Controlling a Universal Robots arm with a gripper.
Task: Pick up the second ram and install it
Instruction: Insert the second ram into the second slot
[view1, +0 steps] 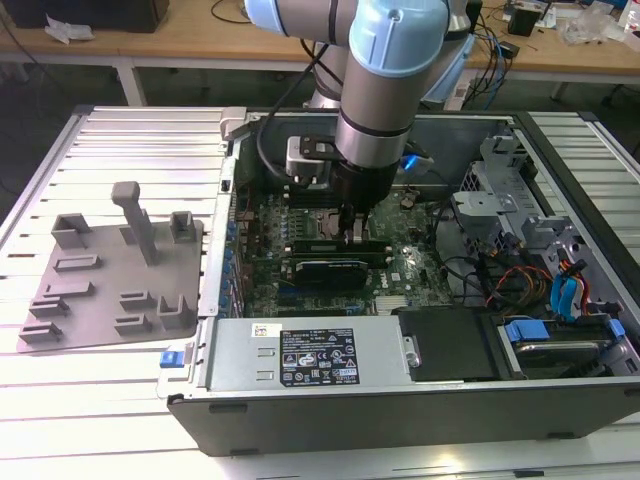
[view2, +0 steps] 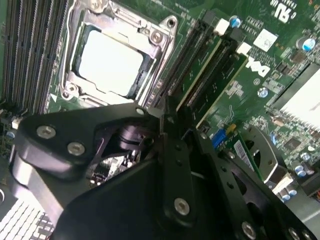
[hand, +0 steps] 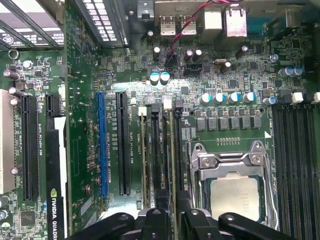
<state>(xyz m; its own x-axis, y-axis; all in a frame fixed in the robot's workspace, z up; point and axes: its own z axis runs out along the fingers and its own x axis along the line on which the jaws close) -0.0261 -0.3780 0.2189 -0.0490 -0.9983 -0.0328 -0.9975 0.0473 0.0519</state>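
Observation:
The second ram (hand: 173, 150) is a thin green stick standing on edge in a black slot beside the CPU socket (hand: 232, 192). My gripper (hand: 174, 212) sits low over the motherboard, its black fingers (hand: 152, 220) on either side of the stick's middle. In the second wrist view the second ram (view2: 202, 72) runs away from the gripper (view2: 170, 112) as a green strip. The exterior view has the gripper (view1: 354, 235) down inside the open computer case, at the slots.
Another green stick (hand: 143, 160) stands one slot over. A black graphics card (view1: 325, 270) lies just in front of the slots. Power supply (view1: 310, 355) and cable bundles (view1: 520, 280) crowd the case. A grey fixture plate (view1: 110, 290) rests on the table at the exterior view's left.

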